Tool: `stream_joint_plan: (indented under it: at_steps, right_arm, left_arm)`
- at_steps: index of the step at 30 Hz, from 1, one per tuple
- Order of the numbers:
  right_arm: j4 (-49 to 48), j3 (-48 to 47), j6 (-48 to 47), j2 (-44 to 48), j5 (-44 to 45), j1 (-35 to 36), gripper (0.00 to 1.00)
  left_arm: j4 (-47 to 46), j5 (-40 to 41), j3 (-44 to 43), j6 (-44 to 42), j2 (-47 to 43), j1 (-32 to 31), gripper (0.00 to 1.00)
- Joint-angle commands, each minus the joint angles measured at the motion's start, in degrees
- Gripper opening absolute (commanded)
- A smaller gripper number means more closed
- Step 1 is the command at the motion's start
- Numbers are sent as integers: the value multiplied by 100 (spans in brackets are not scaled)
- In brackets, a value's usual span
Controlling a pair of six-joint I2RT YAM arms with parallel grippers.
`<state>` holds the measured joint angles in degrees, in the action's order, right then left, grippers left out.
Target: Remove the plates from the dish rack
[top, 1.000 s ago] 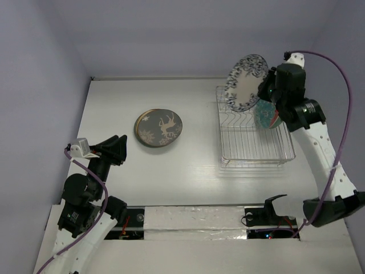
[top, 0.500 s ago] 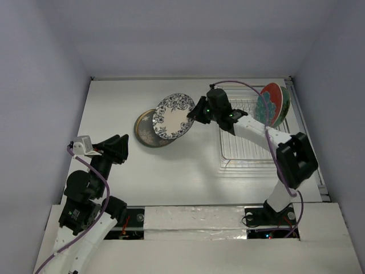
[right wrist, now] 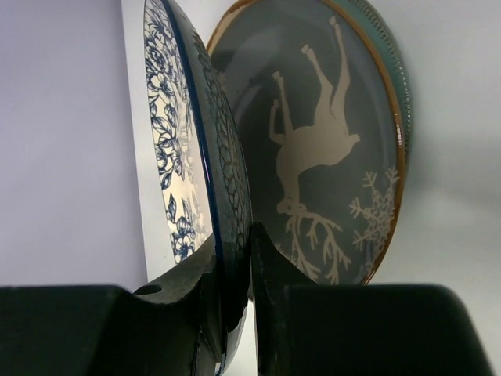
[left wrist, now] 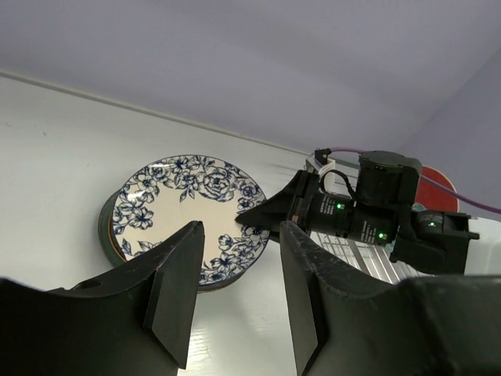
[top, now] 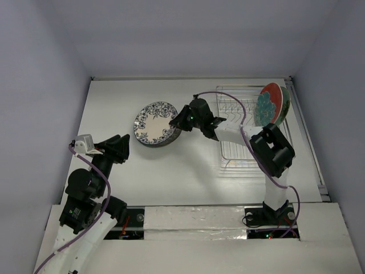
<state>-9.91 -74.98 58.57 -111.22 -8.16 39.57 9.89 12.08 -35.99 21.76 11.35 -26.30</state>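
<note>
A white plate with blue florals (top: 154, 122) (left wrist: 176, 202) (right wrist: 167, 133) lies tilted over a dark plate with a deer pattern (right wrist: 321, 141), whose rim (top: 149, 144) (left wrist: 105, 232) shows beneath it. My right gripper (top: 181, 119) (left wrist: 270, 213) (right wrist: 249, 235) is shut on the floral plate's right edge. The silver dish rack (top: 245, 142) (left wrist: 368, 258) stands at the right, with a red-rimmed plate (top: 267, 105) (left wrist: 435, 182) and a pale green one (top: 285, 103) upright at its far end. My left gripper (top: 117, 148) (left wrist: 240, 232) hovers open near the left, holding nothing.
The right arm stretches leftward from the rack's front across the table middle. Purple walls close in the back and both sides. White table (top: 188, 165) lies between the stacked plates and the arm bases.
The right arm carried the floral plate from above the rack, leftward and down, onto the dark plate. The left gripper has stayed where it was.
</note>
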Motion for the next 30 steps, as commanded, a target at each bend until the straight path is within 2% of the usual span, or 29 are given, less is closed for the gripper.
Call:
stream_joint_plan:
  at_steps: [1,8,15,26,30]
  right_arm:
    - [-1364,-421,436,101,-142,42,0]
    - [-1303,-368,401,-14,-124,42,4]
    - [-1303,-193,375,-128,-168,42,19]
    - [-1048,-175,234,-198,-229,42,25]
    - [-328,-368,-90,-207,-125,42,37]
  left_arm:
    - [-180,-21,13,21,34,-41,40]
    - [-180,-21,22,30,25,11,41]
    - [-180,-21,22,30,-11,11,41]
    - [-172,-21,13,21,-37,11,41]
    - [-172,-21,22,30,-37,11,41]
